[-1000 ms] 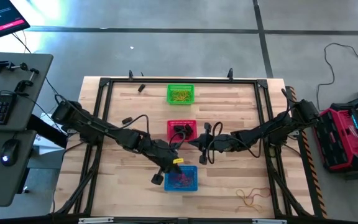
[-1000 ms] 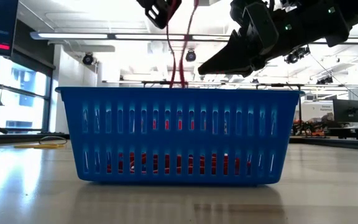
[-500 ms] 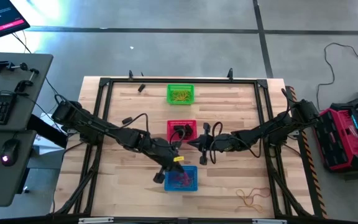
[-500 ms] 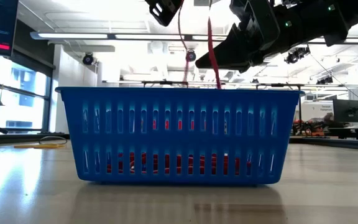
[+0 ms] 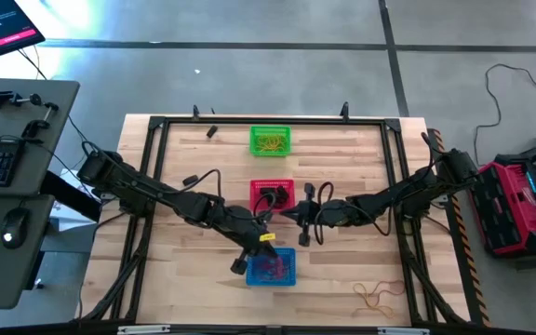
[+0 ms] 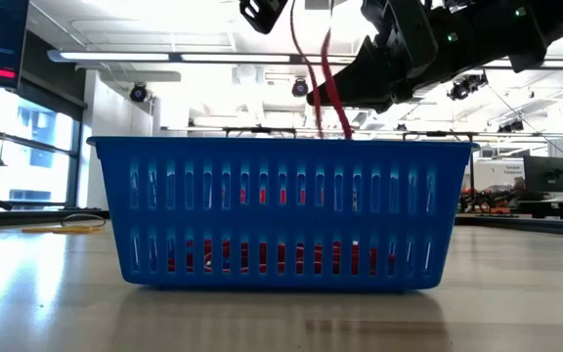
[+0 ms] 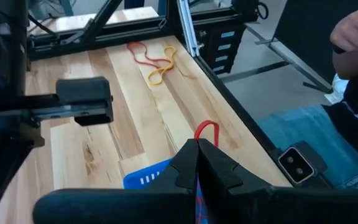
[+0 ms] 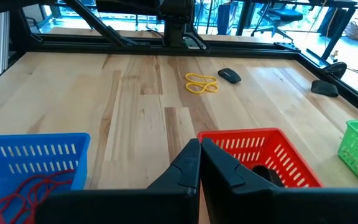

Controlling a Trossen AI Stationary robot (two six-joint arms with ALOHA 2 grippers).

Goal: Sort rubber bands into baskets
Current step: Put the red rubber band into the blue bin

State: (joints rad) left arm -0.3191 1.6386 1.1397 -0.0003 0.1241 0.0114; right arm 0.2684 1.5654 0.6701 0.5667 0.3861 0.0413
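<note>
My left gripper (image 7: 197,144) has its fingers clenched tip to tip, and pinched between them is a red rubber band (image 7: 207,129). A short loop of it pokes out ahead of the tips. From table height the rest of it (image 6: 323,83) hangs as two thin strands, long axis close to upright but slanted a little, the lower end dipping behind the rim of the blue basket (image 6: 281,205). So the basket lies straight below my fingers. I see its rim (image 7: 145,178) right under them in my wrist view, and red bands already lie in it. That is the relation that counts: band above, basket beneath. By my judgement, letting go here would drop the band inside, unless the slant carries it toward the rim.

Going outward, my right gripper (image 8: 199,146) is closed on nothing I can see. It hangs well back from the hanging strands, over the gap between the blue basket and the red basket (image 8: 247,149). Its tip does not touch the band. My left is the nearer arm for this drop.

Farther off, the green basket (image 5: 270,140) sits at the far side, with yellow bands in it. Loose red and yellow bands (image 7: 157,62) lie near the table's near right corner, well apart from all three baskets.
</note>
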